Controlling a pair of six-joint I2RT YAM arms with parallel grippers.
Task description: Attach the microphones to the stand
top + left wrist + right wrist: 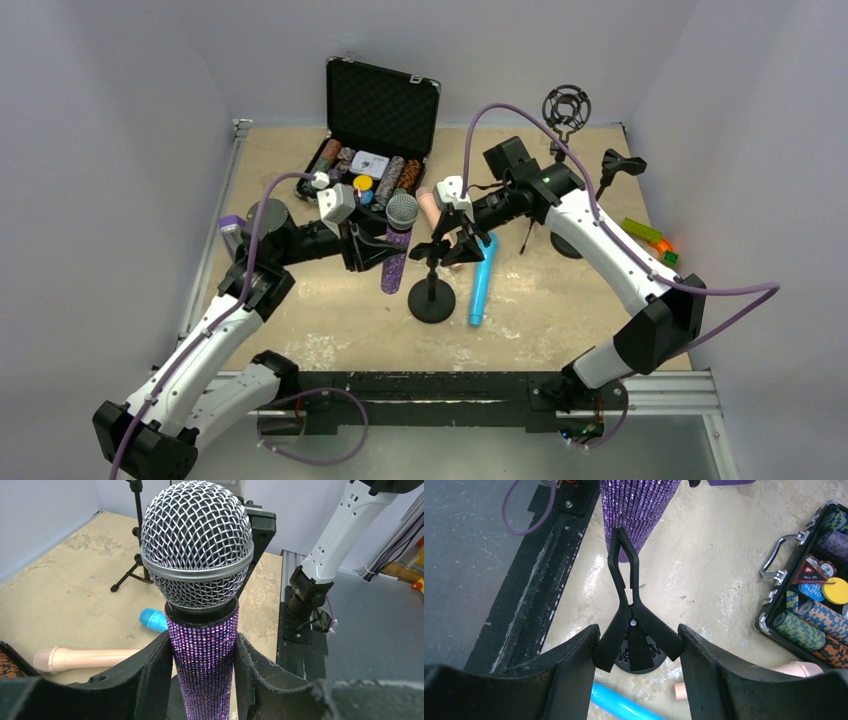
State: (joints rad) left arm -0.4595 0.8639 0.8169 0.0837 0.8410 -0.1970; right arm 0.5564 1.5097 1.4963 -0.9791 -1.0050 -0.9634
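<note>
Clamping the purple microphone (202, 655), left fingers (150, 675) hover by the stand clip (630, 605); right fingers (569, 665) straddle it, grip unclear; nothing attached yet.

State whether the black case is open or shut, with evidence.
Open: the black case has its lid raised upright, and the chip rows inside show.

Chip case (380, 105) behind the stand (432, 303)
</note>
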